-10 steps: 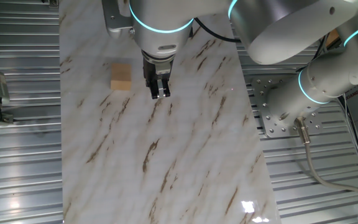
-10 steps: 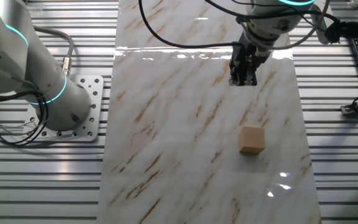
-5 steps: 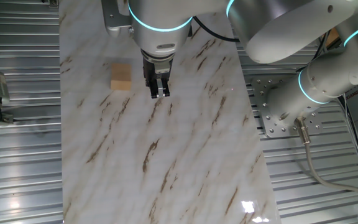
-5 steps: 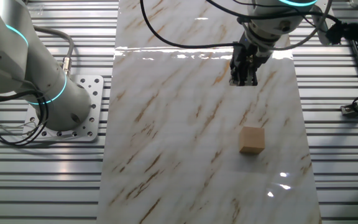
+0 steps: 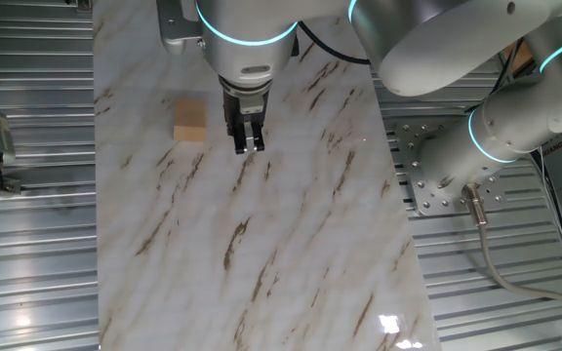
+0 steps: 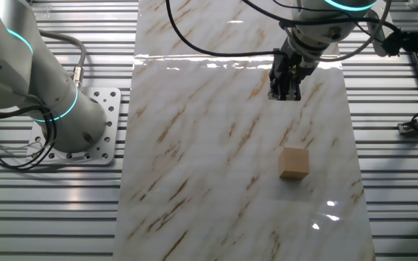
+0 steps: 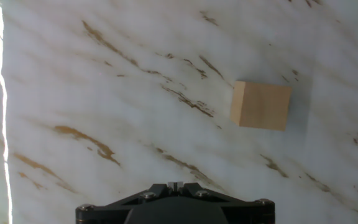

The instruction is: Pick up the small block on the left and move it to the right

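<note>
The small block [image 5: 190, 120] sat flat on the marble-patterned tabletop [image 5: 291, 244], resting on one face with nothing touching it. In the other fixed view the small block [image 6: 294, 162] lay near the tabletop [image 6: 194, 167] edge that borders the ribbed metal surface [image 6: 398, 188]. The tool [image 5: 249, 143] hung beside the block, apart from it, pointing down at the tabletop; in the other fixed view the tool [image 6: 284, 93] stood well away from the block, farther up the marble. Its black fingers looked pressed close together, with only a thin sliver between the tips, and they gripped nothing. In the hand view the small block [image 7: 261, 106] appeared off to one side of the tool's axis, above and to the side of the black tool body at the bottom edge; the fingertips themselves could not be made out there. The white arm [image 5: 437, 49] with its glowing cyan rings reached over the tabletop toward the block's side
</note>
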Tool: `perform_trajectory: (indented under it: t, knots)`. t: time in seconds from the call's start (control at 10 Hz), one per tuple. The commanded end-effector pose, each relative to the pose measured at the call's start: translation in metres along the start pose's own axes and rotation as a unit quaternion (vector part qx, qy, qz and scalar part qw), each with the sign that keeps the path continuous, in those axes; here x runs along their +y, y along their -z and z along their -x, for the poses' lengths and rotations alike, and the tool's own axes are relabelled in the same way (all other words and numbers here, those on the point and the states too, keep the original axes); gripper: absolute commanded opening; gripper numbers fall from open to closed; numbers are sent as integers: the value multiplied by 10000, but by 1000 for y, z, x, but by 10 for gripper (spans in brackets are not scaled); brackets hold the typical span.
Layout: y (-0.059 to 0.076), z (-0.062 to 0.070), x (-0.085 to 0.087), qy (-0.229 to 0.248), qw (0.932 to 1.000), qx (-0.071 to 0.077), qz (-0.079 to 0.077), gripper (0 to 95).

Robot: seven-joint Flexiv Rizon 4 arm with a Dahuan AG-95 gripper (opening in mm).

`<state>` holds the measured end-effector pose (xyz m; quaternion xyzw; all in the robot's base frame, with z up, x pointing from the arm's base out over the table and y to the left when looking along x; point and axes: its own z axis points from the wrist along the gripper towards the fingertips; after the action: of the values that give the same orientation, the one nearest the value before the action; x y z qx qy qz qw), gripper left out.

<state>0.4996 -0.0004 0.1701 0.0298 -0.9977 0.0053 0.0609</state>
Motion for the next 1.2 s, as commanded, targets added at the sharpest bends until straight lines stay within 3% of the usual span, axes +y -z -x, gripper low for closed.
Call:
perform_trajectory:
  t: [0.1, 1.2]
  knots:
    - [0, 0, 0, 14, 10000, 2, 5, 0]
    - [0, 0, 0, 60, 10000, 2, 18, 0]
